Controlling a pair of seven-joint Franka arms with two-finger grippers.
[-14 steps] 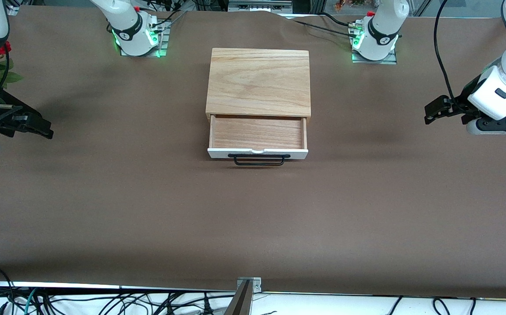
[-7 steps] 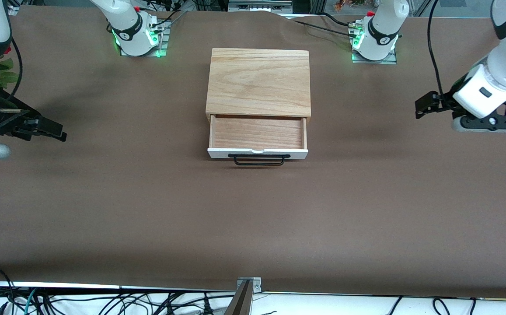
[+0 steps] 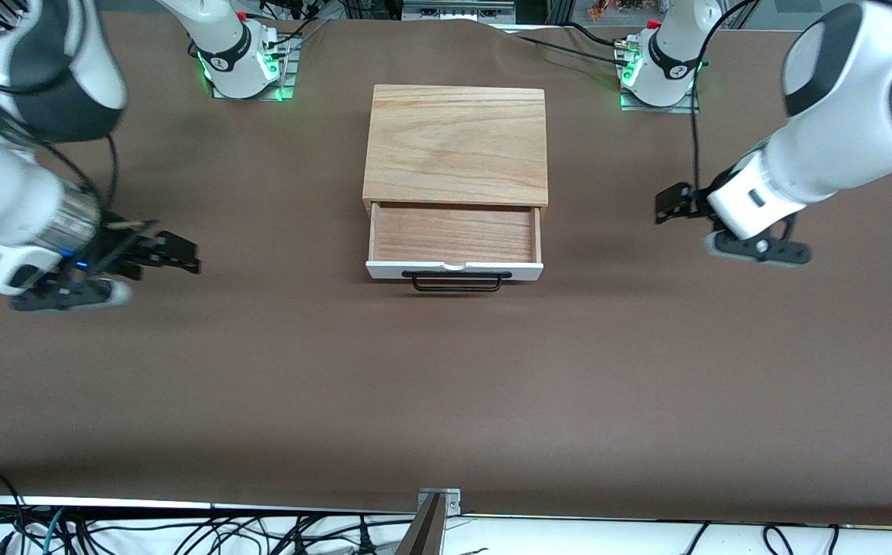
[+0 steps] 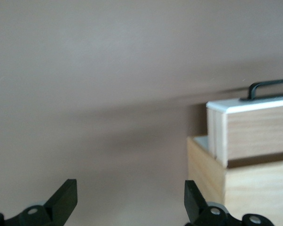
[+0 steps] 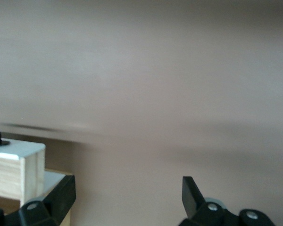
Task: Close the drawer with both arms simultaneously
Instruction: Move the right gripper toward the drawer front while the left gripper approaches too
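Left end effector and right end effector both spread, flanking open drawer.

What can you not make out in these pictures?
- Box interior, front view: hidden by its top.
- Left gripper, left wrist view: body cut off by the edge; only its fingertips show.
- Drawer, right wrist view: mostly cut off; one corner shows.
- Handle, left wrist view: partly cut off.

The drawer and its box look like pale, matt, grained wood; the front panel is smooth white. The handle is thin black wire; the tabletop is matt brown.
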